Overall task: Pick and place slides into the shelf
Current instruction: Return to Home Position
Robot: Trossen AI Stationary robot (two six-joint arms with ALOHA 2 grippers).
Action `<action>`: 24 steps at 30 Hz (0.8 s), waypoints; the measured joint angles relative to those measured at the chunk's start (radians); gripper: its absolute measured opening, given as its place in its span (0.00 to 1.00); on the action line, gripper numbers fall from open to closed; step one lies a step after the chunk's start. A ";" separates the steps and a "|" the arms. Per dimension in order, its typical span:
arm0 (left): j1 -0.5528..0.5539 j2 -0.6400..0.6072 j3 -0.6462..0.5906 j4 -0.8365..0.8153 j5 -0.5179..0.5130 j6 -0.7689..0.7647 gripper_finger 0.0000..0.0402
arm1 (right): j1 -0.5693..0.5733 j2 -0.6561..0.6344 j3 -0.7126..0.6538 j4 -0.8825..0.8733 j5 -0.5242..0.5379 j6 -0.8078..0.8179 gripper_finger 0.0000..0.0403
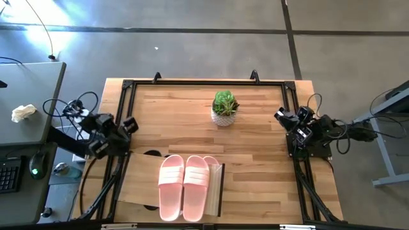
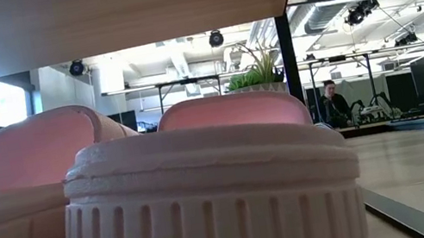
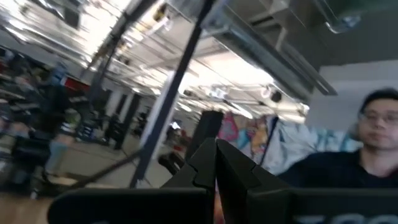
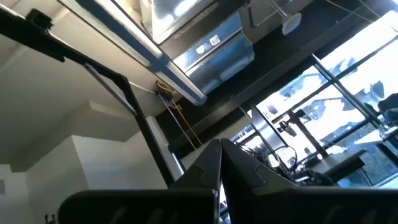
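Top pair: two pink slides (image 1: pixel 184 186) lie flat, side by side and touching, on the shelf (image 1: pixel 137 182) at the near middle of the desk (image 1: pixel 255 172).
Lower level: the low view shows a near pink slide (image 2: pixel 208 198) under the shelf's top panel, its ribbed sole edge facing the camera. A second pink slide (image 2: pixel 28 165) sits just beside it.
Black slides: a dark rounded shape at the far left of the low view may be one, but I cannot tell.
Left jaws: closed together and holding nothing. The left arm (image 1: pixel 105 134) is folded at the desk's left edge, near the shelf's far-left corner.
Right jaws: likewise pressed together and empty. The right arm (image 1: pixel 307 131) is folded at the right edge.
Handling: the slides look like light moulded foam, soft and springy rather than stiff, and not fragile. The matte surface should not slip much.
Where to hold: pinching across the wide strap seems best, with one finger going under its arch. The sole's side edge at mid-length is a second choice.
Risk: a hold at the toe or heel would likely let the slide swing.
Nearby: the potted plant (image 1: pixel 224 107) stands well apart toward the far side.
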 joint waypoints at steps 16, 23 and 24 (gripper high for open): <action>0.000 0.000 -0.180 0.067 0.036 -0.071 0.00 | 0.000 -0.001 0.000 -0.248 0.046 -0.120 0.00; 0.000 0.000 -0.222 0.043 0.017 -0.078 0.00 | 0.000 -0.001 -0.001 -0.445 0.090 -0.258 0.00; 0.000 0.000 -0.222 0.032 0.004 -0.073 0.00 | 0.000 -0.001 -0.001 -0.481 0.101 -0.274 0.00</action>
